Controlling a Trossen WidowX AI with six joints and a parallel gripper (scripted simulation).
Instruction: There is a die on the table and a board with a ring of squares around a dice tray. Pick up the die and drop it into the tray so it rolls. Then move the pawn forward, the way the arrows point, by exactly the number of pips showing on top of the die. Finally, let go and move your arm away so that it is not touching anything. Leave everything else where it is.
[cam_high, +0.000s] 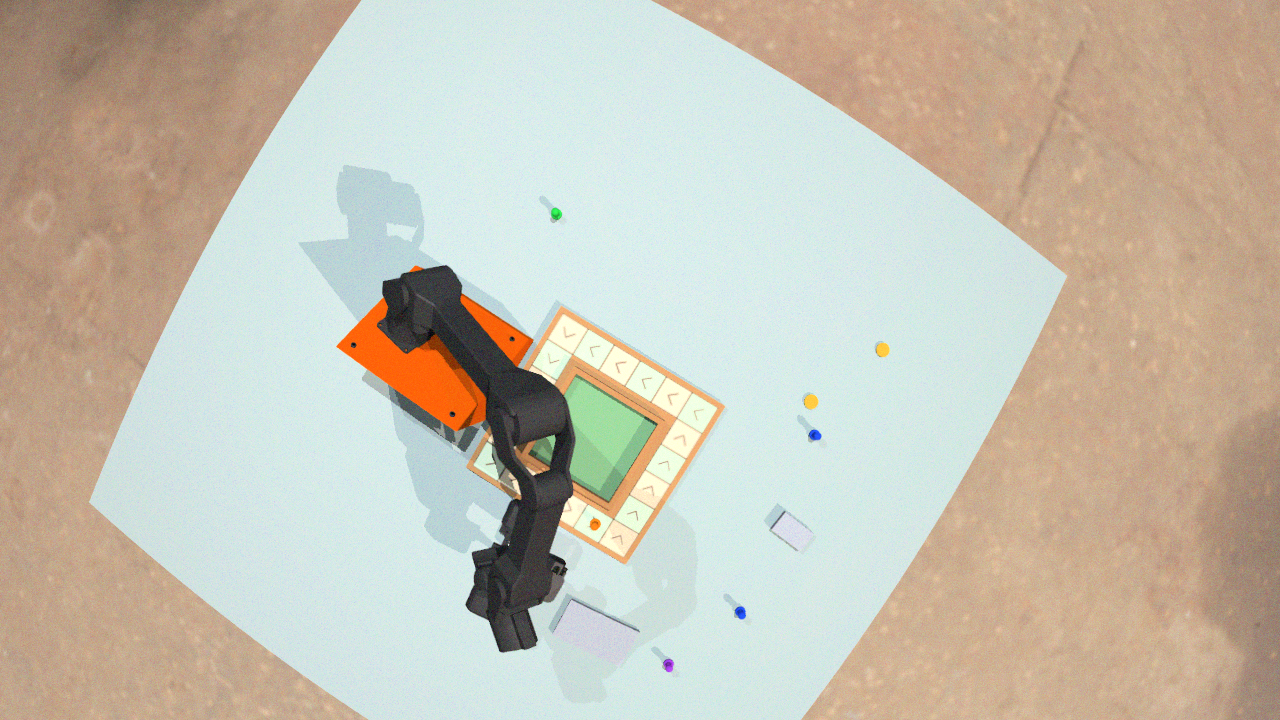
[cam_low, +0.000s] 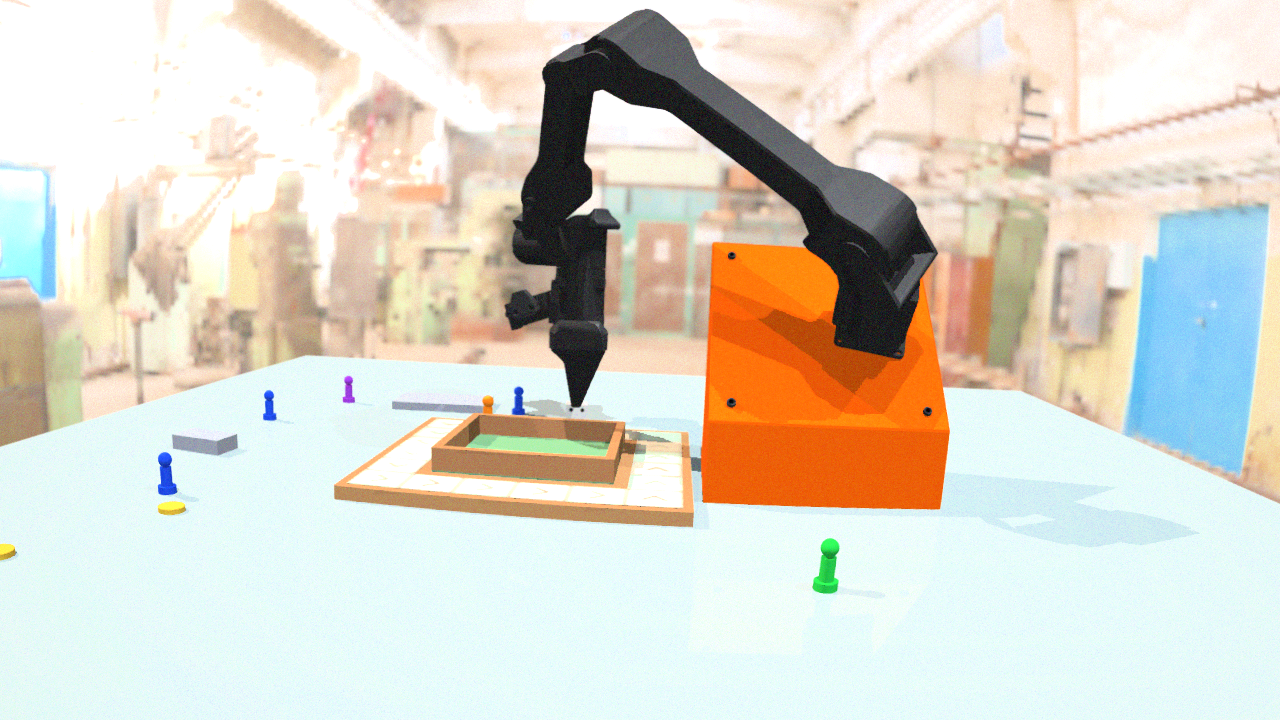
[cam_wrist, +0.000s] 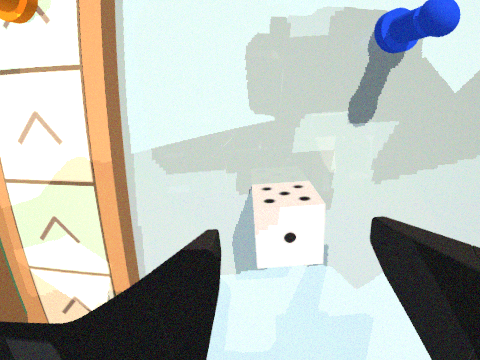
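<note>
The white die (cam_low: 575, 414) (cam_wrist: 290, 225) rests on the table beside the board, showing a one-pip face and a five-pip face in the wrist view; the arm hides it in the top view. My gripper (cam_low: 577, 407) (cam_wrist: 295, 235) is open, pointing down, its fingers on either side of the die with gaps; the fingertips appear near the die's top. The orange pawn (cam_high: 595, 523) (cam_low: 487, 404) (cam_wrist: 17, 10) stands on a square of the board (cam_high: 664, 462) (cam_low: 514, 512) (cam_wrist: 97, 125), one square before the corner. The dice tray (cam_high: 639, 465) (cam_low: 523, 463) is empty where visible.
A blue pawn (cam_low: 518, 400) (cam_wrist: 395, 30) stands near the die. Two more blue pawns (cam_high: 740, 612) (cam_high: 814, 435), a purple pawn (cam_high: 668, 665), a green pawn (cam_high: 555, 214), two grey blocks (cam_high: 595, 631) (cam_high: 792, 531) and two yellow discs (cam_high: 810, 401) (cam_high: 882, 350) are around the board.
</note>
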